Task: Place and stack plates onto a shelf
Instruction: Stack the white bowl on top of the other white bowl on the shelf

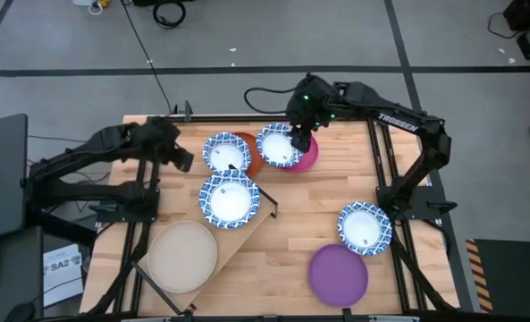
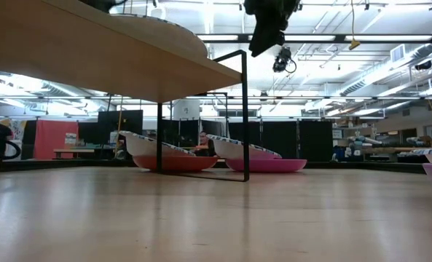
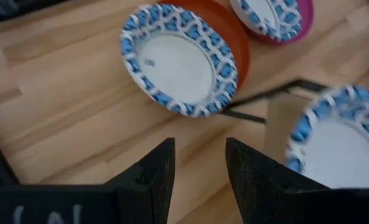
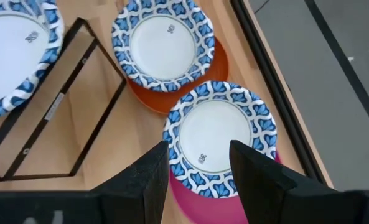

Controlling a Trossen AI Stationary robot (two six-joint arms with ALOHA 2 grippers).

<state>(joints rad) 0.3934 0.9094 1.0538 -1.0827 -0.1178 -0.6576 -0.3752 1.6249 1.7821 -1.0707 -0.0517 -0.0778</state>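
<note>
- Left gripper (image 1: pixel 182 158): positioned over the worktop (image 1: pixel 309 215) at its left rear, just left of the orange plate. Its jaws are parted and hold nothing.
- Beige plate (image 1: pixel 183 256): rests on the front end of the shelf (image 1: pixel 247 234), which lies diagonally across the left half of the worktop.
- Patterned plate on shelf (image 1: pixel 229 199): sits on the rear end of the shelf, apart from the beige plate.
- Orange plate (image 1: pixel 251 154): on the worktop behind the shelf, carrying a second patterned plate (image 1: pixel 225 153) that sits off-centre and tilted in the low view.
- Magenta plate (image 1: pixel 307 156): just beside the orange plate, carrying a third patterned plate (image 1: pixel 278 145), also tilted.
- Right gripper (image 1: pixel 301 140): above the magenta stack. Its jaws are parted and empty; contact with the plate cannot be confirmed from these views.
- Purple plate (image 1: pixel 339 275): on the worktop at front right.
- Fourth patterned plate (image 1: pixel 365 227): just behind the purple plate, its front edge overlapping that plate's rim.
</note>
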